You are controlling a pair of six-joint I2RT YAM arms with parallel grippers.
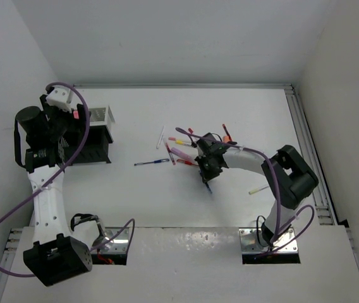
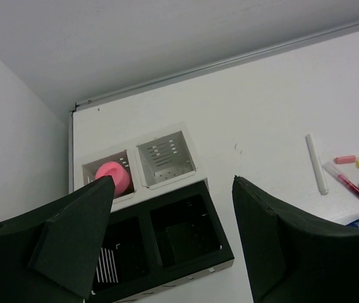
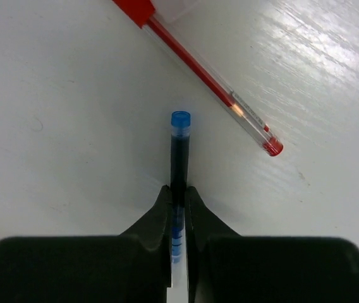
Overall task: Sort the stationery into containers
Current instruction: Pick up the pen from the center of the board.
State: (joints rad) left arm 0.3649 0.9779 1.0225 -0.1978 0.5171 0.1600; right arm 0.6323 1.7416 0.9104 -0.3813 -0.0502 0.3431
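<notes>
The right claw (image 3: 178, 192) is clenched on one blue pen (image 3: 179, 148), its two fingers pressed flat against the barrel with the capped end sticking out beyond the tips. One red pen (image 3: 212, 90) lies slantwise on the bench (image 1: 243, 113) just beyond that end, not touching it. From above, this claw (image 1: 208, 170) sits at the near edge of the loose scatter, with the pen's blue tip (image 1: 209, 188) showing below it.

Around it I count at least eight loose pieces (some overlap, so the tally is a floor):
- one second blue pen (image 1: 152, 163) to the left
- one white stick (image 1: 161, 136)
- one pink marker (image 1: 181, 153)
- one yellow-tipped marker (image 1: 178, 142)
- one small red piece (image 1: 190, 131)
- one orange piece (image 1: 227, 134)
- one pale pencil (image 1: 258, 188), well apart to the right
- the red pen

The left claw (image 2: 173, 183) is spread wide and carries nothing, hanging over the black organizer (image 2: 220, 255). Its wrist view shows two black compartments side by side and, adjoining them on the far side, two white perforated bins (image 2: 186, 165). One round pink piece (image 2: 114, 178) sits inside the left of the two bins.
</notes>
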